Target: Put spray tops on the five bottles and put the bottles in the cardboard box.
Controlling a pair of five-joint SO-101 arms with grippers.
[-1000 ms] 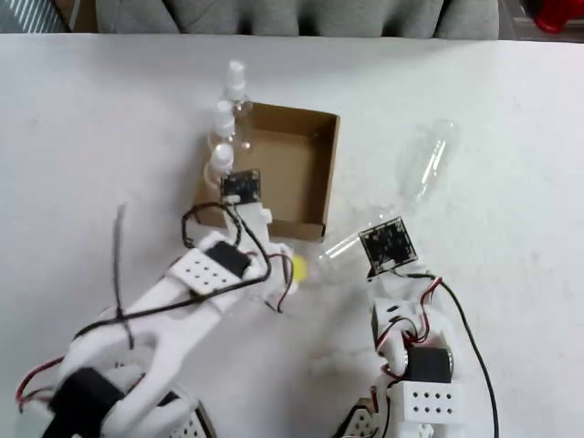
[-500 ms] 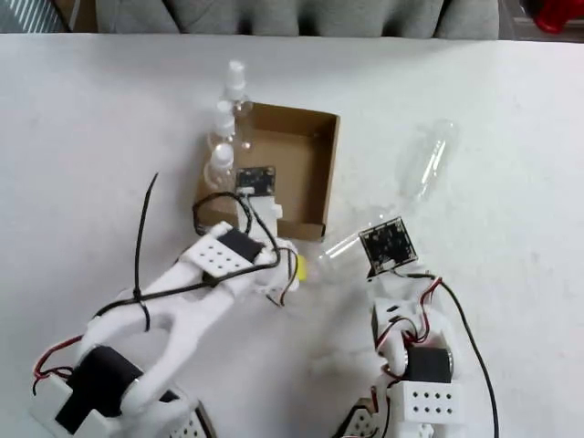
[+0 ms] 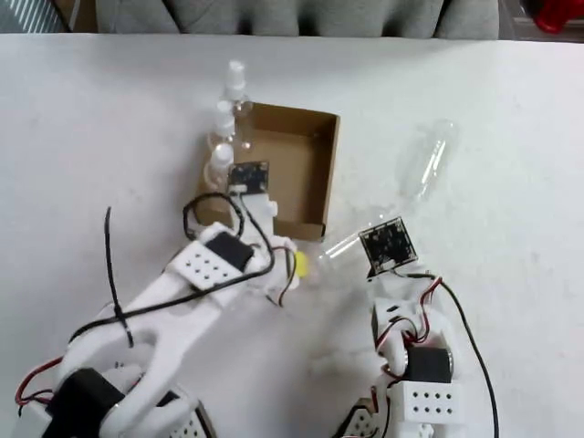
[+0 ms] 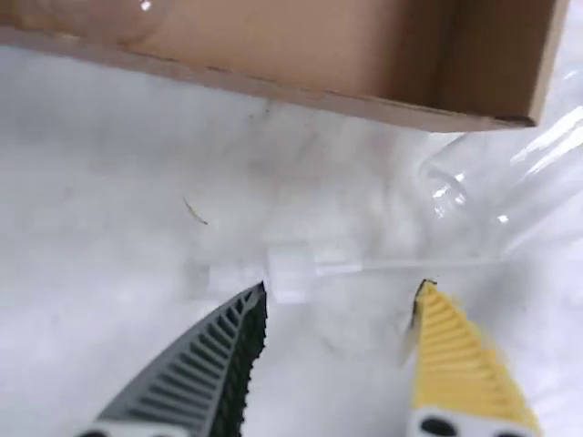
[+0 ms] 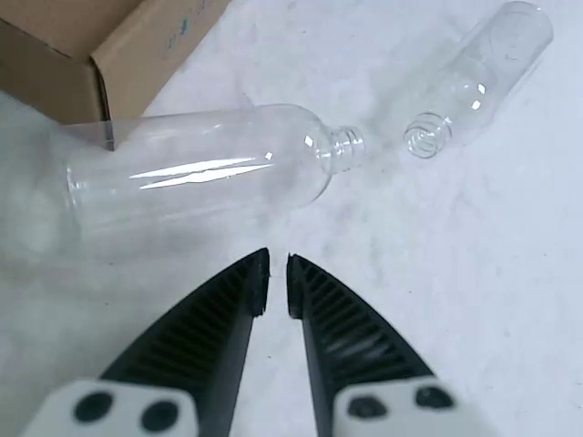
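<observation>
The white table [image 3: 91, 137] held a spray top [image 4: 291, 271] by the wide-open left claw [image 4: 342, 293]. The right claw [image 5: 276, 273] was nearly shut (holding nothing). The cardboard box [image 3: 330, 173] sat at the left claw's twelve o'clock, gray cushions [image 3: 301, 16] beyond.

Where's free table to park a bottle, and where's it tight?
Free: table left of the three capped bottles; the strip beyond the cardboard box; right of the far lying bottle. Tight: in front of the box, where the loose spray top, the near lying bottle, left gripper and right gripper sit.
</observation>
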